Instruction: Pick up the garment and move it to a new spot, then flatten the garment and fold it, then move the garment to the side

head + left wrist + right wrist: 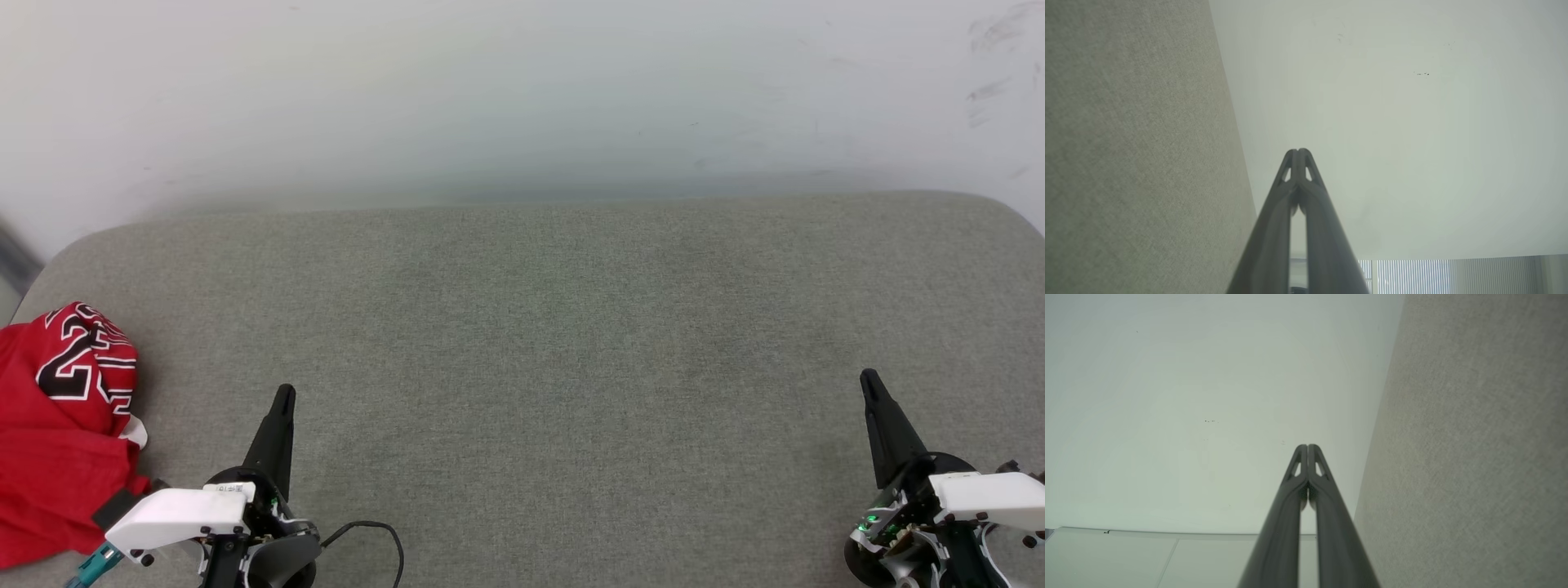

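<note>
Left pincer point(282, 400): fingers pressed together on nothing; over the near-left part of the cushion, just right of the garment
Right pincer point(870, 384): likewise pressed together and empty; at the near right, well apart from the garment
Garment point(57, 441): red crumpled heap on the cushion's left end; black "23" uppermost (a scrap of white peeps out on its right side); it runs past the head view's left edge
Cushion point(555, 327): broad grey fabric; pale wall point(522, 98) behind
Progress: seemingly the very start; garment neither gripped, flattened nor folded
Left to do: lift and relocate; spread flat; fold; set aside
Containers: none to report; the cushion alone bears anything
</note>
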Robot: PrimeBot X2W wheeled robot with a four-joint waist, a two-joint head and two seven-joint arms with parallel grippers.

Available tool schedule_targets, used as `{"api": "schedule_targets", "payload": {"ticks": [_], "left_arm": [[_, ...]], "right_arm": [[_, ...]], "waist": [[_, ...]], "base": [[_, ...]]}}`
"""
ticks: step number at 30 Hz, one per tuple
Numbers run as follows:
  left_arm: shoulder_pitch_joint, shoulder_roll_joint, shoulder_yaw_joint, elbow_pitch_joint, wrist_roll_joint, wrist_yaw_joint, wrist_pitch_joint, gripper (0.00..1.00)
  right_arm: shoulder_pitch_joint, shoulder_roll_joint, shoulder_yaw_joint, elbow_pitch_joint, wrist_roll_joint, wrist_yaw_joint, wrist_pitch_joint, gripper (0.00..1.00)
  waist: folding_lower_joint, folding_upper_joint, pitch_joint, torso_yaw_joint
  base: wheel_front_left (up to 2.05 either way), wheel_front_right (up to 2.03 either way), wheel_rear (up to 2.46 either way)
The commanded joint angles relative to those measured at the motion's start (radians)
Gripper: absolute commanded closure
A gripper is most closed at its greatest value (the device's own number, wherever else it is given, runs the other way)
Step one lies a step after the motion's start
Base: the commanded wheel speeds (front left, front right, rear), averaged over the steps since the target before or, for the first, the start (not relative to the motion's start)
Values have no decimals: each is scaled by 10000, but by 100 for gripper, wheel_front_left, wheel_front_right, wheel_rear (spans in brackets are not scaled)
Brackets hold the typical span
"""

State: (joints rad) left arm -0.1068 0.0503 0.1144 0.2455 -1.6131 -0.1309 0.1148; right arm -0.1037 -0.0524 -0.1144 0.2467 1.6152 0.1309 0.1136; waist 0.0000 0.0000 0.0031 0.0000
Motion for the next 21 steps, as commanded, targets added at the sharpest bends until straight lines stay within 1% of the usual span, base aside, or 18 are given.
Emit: {"api": "schedule_targets", "payload": {"ticks": [1, 21], "left_arm": [[-58, -17, 16, -1, 1, -22, 14, 100], [-58, -15, 15, -1, 1, -23, 14, 100]], "right_arm": [[-117, 43, 7, 6, -45, -3, -4, 100], [-117, 43, 7, 6, -45, -3, -4, 100]], "waist": [[0, 0, 0, 0], [0, 0, 0, 0]], "base": [[0, 0, 0], [0, 0, 0]]}}
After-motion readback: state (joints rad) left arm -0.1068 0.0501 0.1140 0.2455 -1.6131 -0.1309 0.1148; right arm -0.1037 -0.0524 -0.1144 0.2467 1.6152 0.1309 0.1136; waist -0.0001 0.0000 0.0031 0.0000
